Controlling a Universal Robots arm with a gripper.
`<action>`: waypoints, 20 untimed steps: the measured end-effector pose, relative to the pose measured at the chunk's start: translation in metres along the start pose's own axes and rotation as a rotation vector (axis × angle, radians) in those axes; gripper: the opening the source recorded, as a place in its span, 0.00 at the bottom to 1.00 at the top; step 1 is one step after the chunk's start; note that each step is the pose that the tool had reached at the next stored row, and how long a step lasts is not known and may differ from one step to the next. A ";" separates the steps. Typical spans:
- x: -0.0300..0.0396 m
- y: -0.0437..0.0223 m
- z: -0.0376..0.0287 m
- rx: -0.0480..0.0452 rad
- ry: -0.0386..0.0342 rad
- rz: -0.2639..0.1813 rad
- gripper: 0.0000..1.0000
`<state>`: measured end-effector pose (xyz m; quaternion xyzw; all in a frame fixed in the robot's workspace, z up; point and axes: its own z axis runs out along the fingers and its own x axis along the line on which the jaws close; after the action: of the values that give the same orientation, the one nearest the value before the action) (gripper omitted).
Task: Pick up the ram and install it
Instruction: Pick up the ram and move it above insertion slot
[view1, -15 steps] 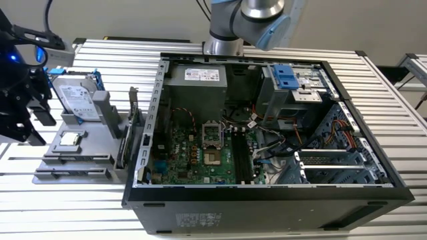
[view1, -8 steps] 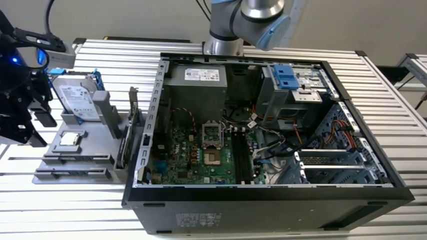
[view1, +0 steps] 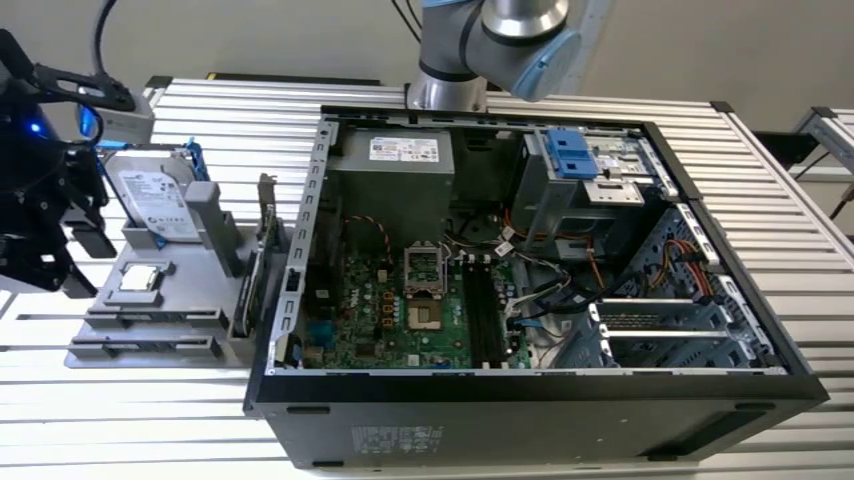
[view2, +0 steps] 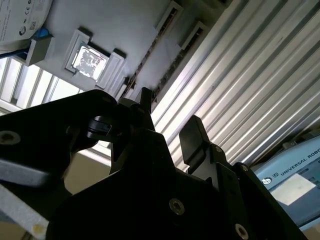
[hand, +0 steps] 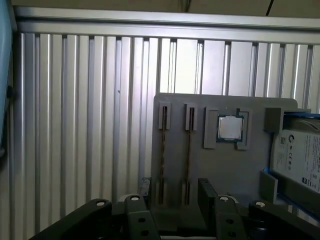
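The pincer (hand: 177, 194) is released, its two black fingers (hand: 207, 192) spread with nothing between them, and it hangs above the near end of the grey fixture tray (hand: 225, 165). The ram (hand: 189, 155) is, as far as I can judge, the thin stick standing on edge in the tray slot nearer the processor chip (hand: 230, 127). A second edge-on card (hand: 162, 155) stands just beside it, and the hard drive (hand: 300, 160) sits at the tray's far side.

The step in hand looks like the approach for the pick. To do it well, the fingers should straddle only the ram's thin edge, centred along its length. They need to stay square to the slot and clear of the neighbouring card, so the stick lifts straight out.

In the exterior view the arm (view1: 494, 40) reaches from behind the open computer case (view1: 534, 400) towards that view's left. It holds the pincer over the tray on the ribbed table (hand: 75, 125), well apart from the motherboard's black slots (view1: 483, 315).
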<state>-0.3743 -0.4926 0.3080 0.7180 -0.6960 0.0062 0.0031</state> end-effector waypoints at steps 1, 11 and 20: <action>0.0000 0.0000 0.0009 0.0000 0.0000 0.000 1.00; -0.0001 -0.0001 0.0088 0.0001 -0.0001 -0.003 1.00; -0.0002 -0.0001 0.0157 0.0001 -0.0001 -0.005 1.00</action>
<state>-0.3741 -0.4926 0.2924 0.7198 -0.6942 0.0062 0.0030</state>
